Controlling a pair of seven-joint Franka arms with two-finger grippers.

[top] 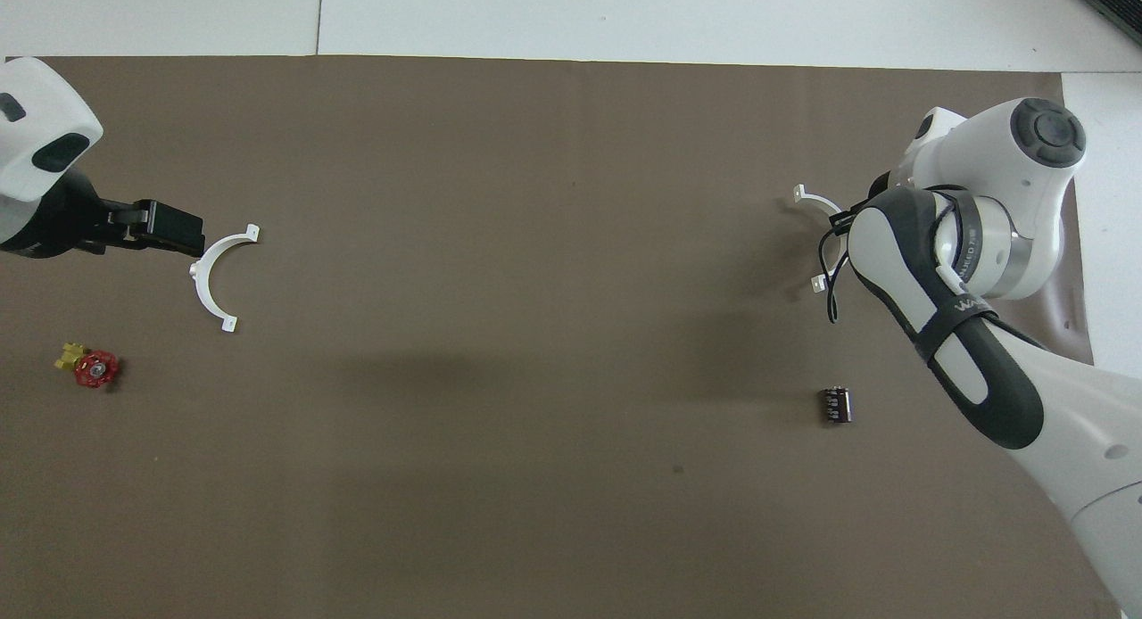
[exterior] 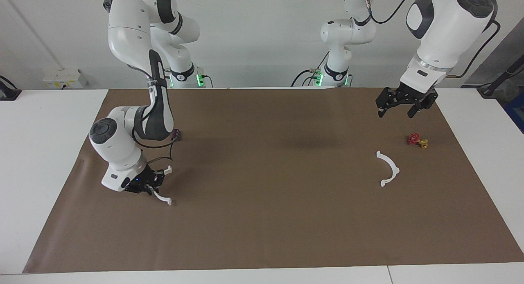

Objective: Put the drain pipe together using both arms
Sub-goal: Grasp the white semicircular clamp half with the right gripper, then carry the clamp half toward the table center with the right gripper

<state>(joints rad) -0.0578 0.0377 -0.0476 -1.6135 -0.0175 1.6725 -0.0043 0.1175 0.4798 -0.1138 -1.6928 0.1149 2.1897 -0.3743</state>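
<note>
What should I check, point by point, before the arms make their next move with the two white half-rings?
1. Right gripper at its half-ring: ok, low on the mat, fingers around the ring's middle.
2. Firm grasp there: cannot tell.
3. Left gripper ready: ok, open, raised over the mat.
4. Second half-ring free: ok, flat on the mat, untouched.
5. Red-and-yellow valve out of the way: not ok, it lies close to that half-ring, nearer to the robots.
6. Halves joined: not ok, they lie at the table's two ends.
</note>
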